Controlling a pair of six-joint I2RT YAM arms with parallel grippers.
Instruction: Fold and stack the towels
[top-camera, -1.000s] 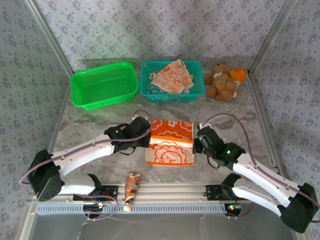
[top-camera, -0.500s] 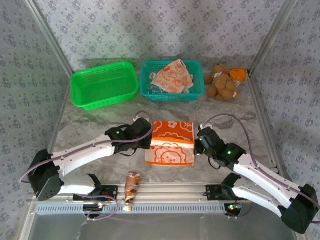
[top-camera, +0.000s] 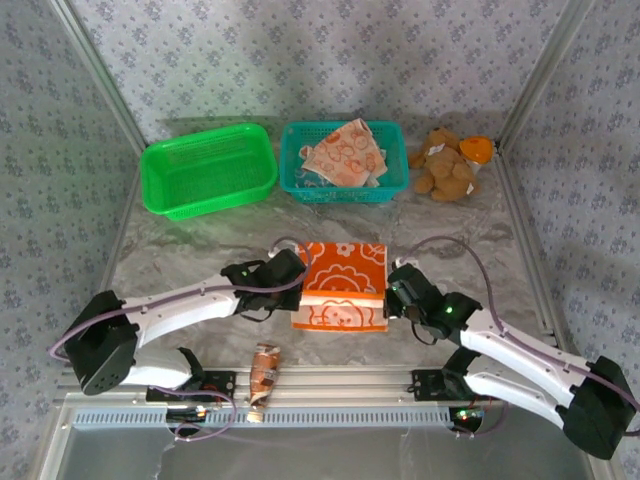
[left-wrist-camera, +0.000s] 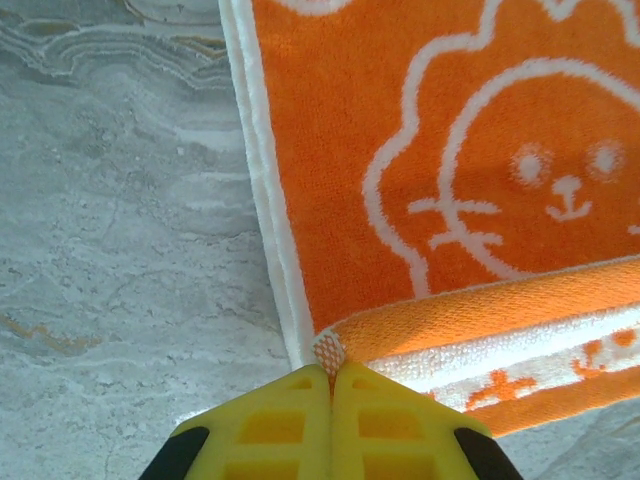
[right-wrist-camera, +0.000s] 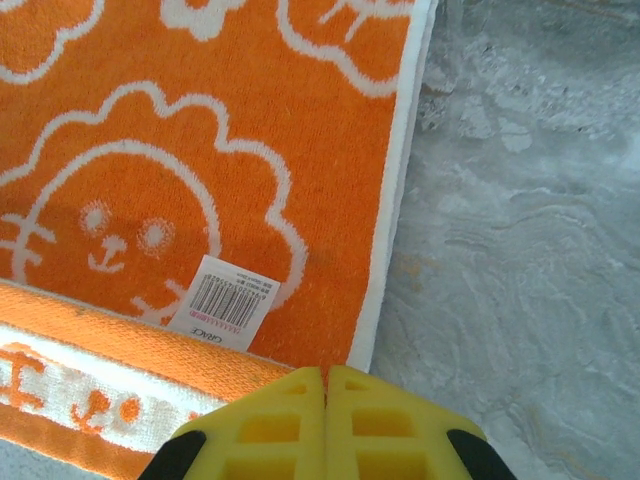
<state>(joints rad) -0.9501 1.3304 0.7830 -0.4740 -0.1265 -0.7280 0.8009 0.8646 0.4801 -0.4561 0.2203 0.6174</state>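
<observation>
– Left gripper (left-wrist-camera: 330, 375) n right gripper (right-wrist-camera: 325, 375) both pinched shut on orange towel (top-camera: 342, 285) corners, on table (top-camera: 180, 255) btw arms. Tips?
– We'd pull both evenly toward near hem imo, so edges line up b4 letting go.

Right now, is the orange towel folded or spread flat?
Partly folded: one edge of the orange towel is doubled over the lion print, its corners pinched in shut yellow fingers.

Surface: grey marbled counter (top-camera: 180, 255). Far edge, left to right: green plastic mesh basket (top-camera: 210, 205), teal plastic mesh basket (top-camera: 345, 192), brown plush teddy bear (top-camera: 445, 170). Near-centre: bright orange square cloth towel (top-camera: 343, 290), white lion print, part-folded.
</observation>
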